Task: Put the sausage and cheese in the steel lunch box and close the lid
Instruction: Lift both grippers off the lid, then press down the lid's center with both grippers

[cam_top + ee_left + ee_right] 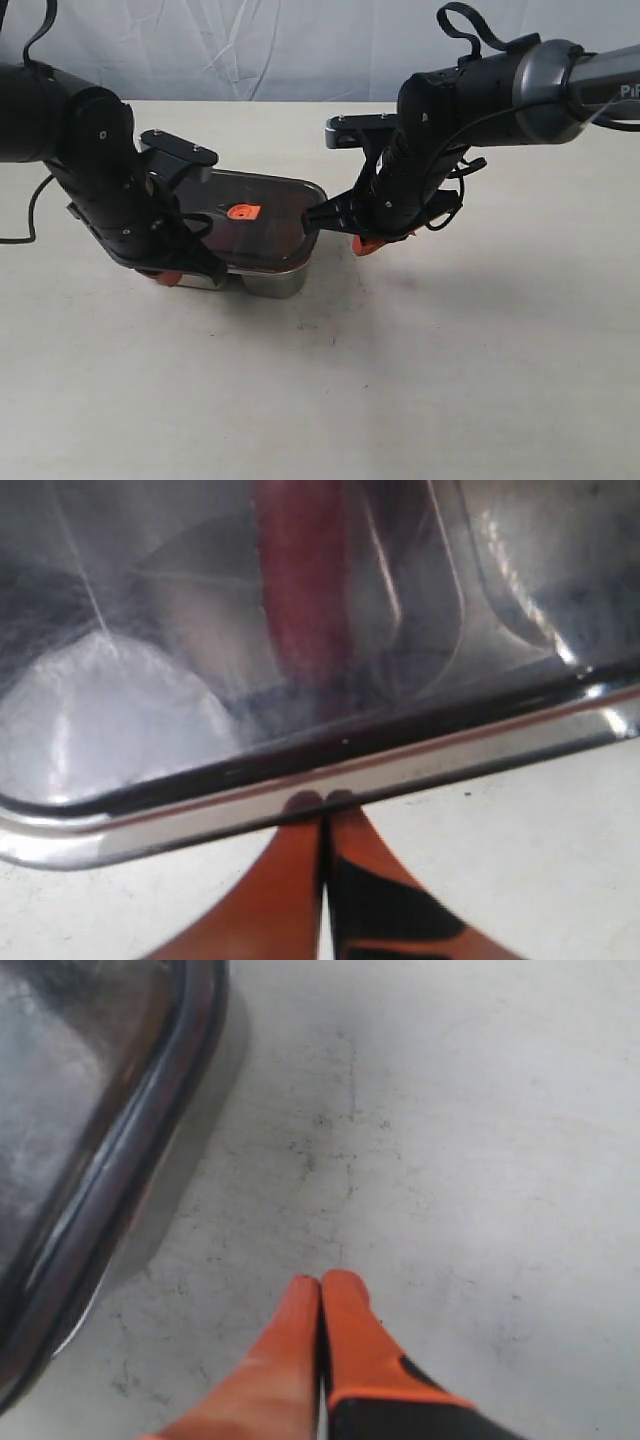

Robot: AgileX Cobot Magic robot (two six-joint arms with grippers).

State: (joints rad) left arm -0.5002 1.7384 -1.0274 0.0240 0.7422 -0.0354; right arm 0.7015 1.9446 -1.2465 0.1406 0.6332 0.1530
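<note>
Two end effectors, both with orange fingers pressed together and holding nothing. Writing: only the letters "Pi" [628,91] on the right arm's silver sleeve, cut off by the frame edge. Left end effector [325,800]: closed tips touch the rim of the steel lunch box [275,281], at its long side. The lid [270,215], dark and translucent, lies on the box, its orange-red valve tab [242,211] just beyond the left arm's wrist. Sausage [300,600]: seen blurred through the lid straight ahead of the left tips, inside the box, long axis running away from them roughly in line with the fingers. Cheese: not made out under the glare on the lid. Right end effector [320,1282]: closed tips over bare tabletop [470,1140], just beside the box's short end and apart from it. The box's long axis runs from the left end effector toward the right one. Other items: black cable [33,205] behind the left arm; wrinkled white backdrop cloth [300,50].
</note>
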